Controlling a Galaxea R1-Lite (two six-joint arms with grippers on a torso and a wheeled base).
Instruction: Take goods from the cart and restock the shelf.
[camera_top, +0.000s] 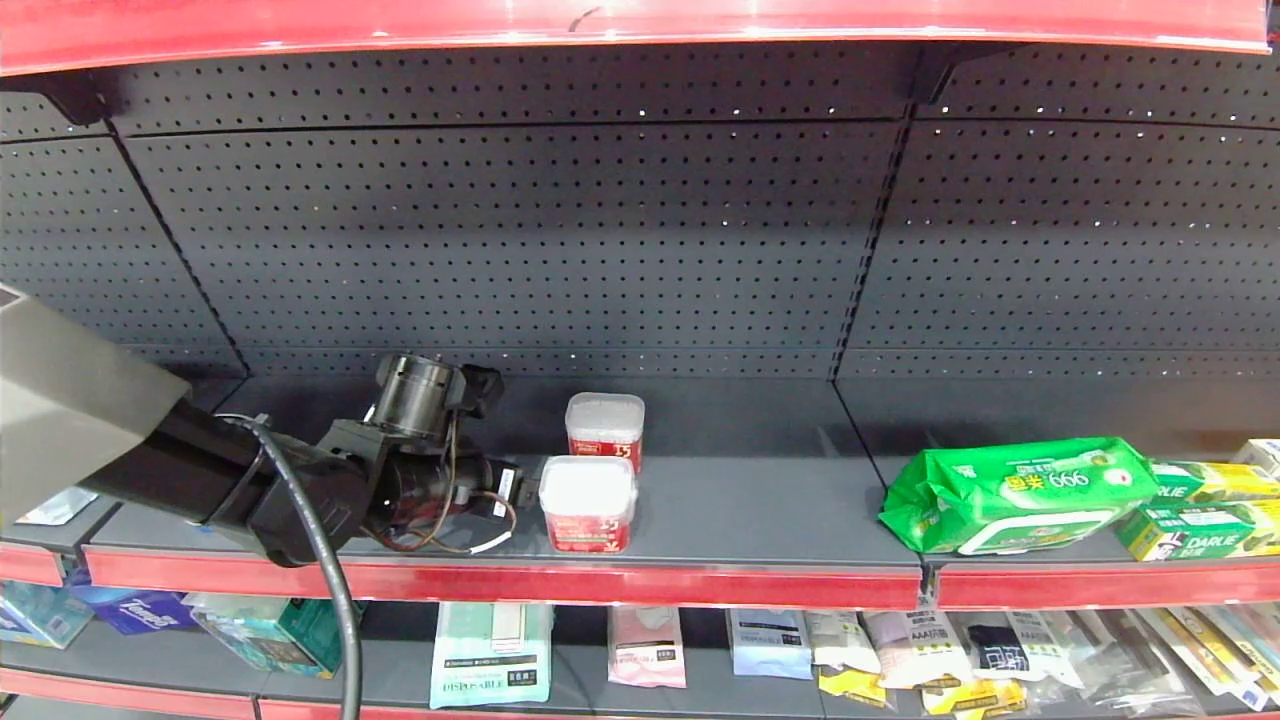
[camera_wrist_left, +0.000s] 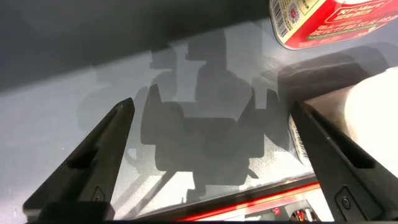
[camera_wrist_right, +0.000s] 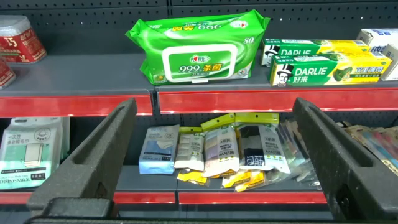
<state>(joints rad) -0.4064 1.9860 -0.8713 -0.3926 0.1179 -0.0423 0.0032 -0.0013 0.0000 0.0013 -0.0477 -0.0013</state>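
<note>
You face a dark pegboard behind a grey shelf with a red front edge. Two white-lidded red tubs stand near the shelf's middle, the front tub close to the edge and the rear tub just behind it. Your left gripper sits low over the shelf just beside the front tub, on its left. Its fingers are spread wide with only bare shelf between them, and one finger is close to the tub; you cannot tell if they touch. Your right gripper is also spread and holds nothing, set back from the shelf. It faces the green wipes and the toothpaste boxes, with hanging packets on the level below.
</note>
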